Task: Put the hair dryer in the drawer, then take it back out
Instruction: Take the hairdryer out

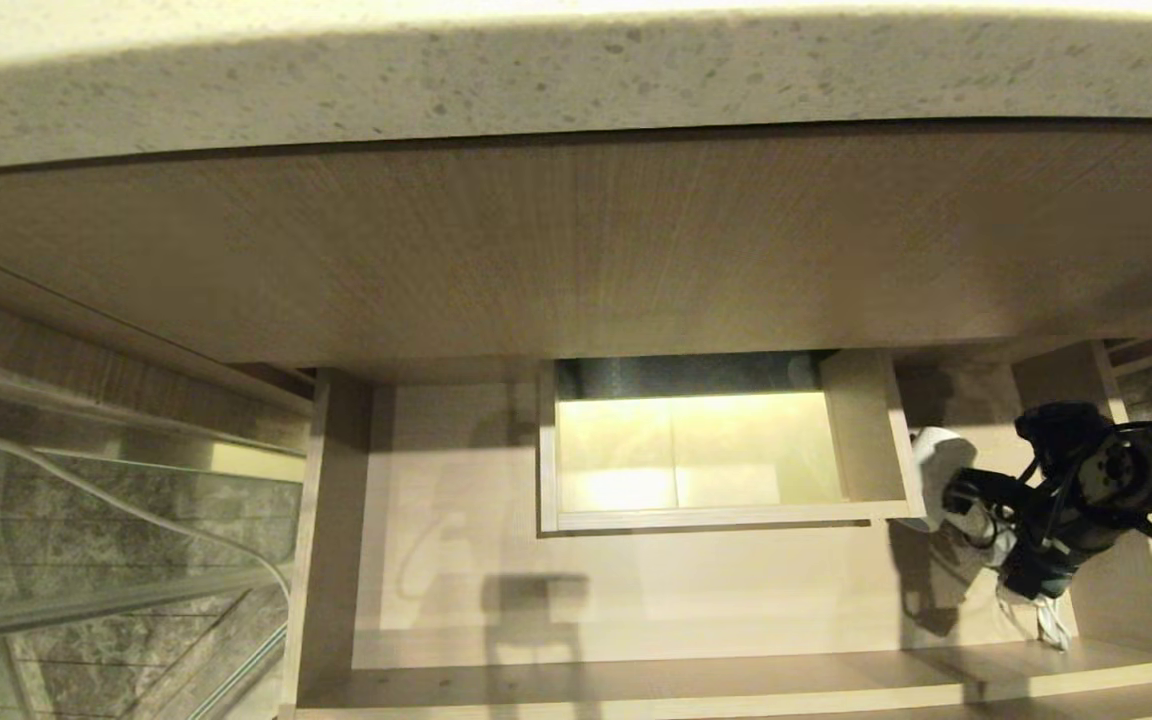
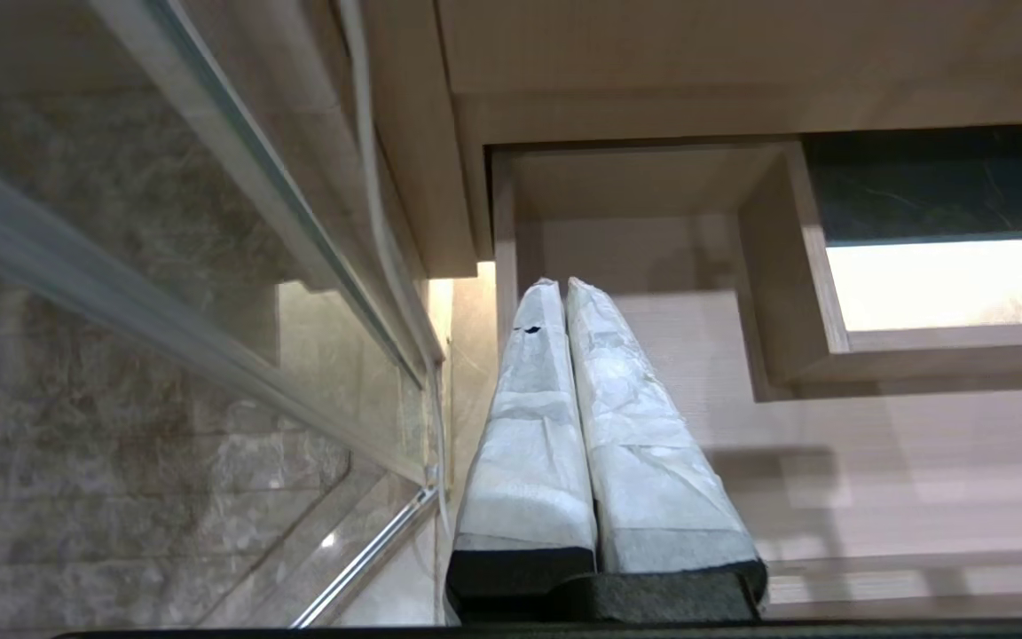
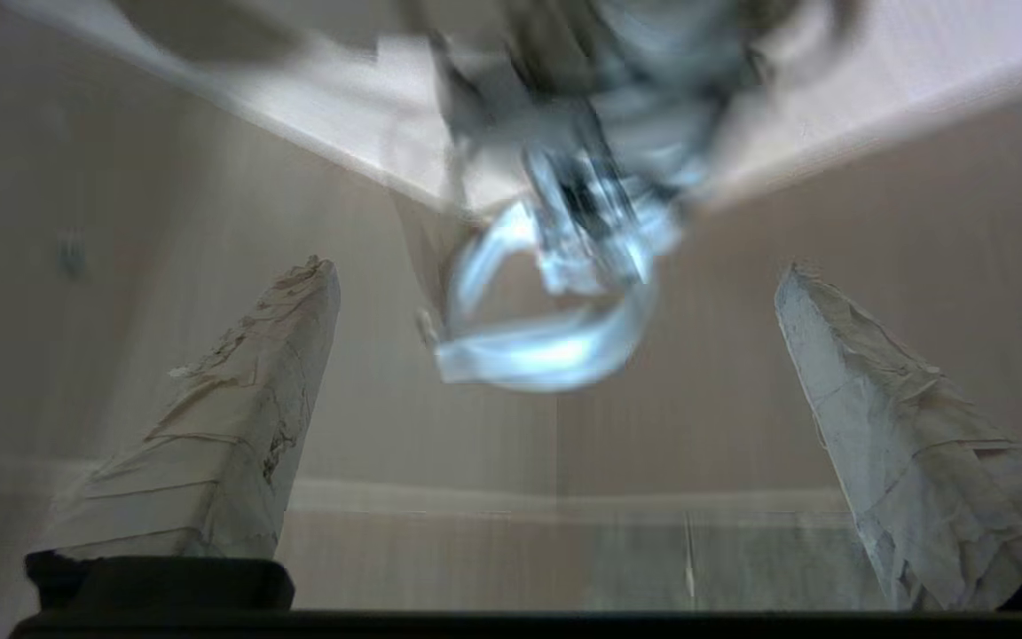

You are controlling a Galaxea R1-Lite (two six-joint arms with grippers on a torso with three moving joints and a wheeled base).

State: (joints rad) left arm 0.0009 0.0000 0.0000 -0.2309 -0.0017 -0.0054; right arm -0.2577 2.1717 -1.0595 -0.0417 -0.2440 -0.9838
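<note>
Already lying in the wide, shallow, pale wood-grain drawer, right end: small white hair dryer with bundled cord. Right hand just above it, fingers apart, empty. Left hand parked, fingers together. Still to do: drawing the right hand back.

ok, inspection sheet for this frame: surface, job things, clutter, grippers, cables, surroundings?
surface: drawer pulled open, pale wood floor, boxed cut-out in its middle.
job things: hair dryer lying in the drawer's right end, beside the cut-out.
clutter: nothing seen.
grippers: right gripper open over the dryer, nothing between its fingers; left gripper shut, empty, parked over the drawer's left end.
cables: dryer's pale cord bundled; thin cable behind the glass.
surroundings: speckled countertop above, glass panel and marble at left.
</note>
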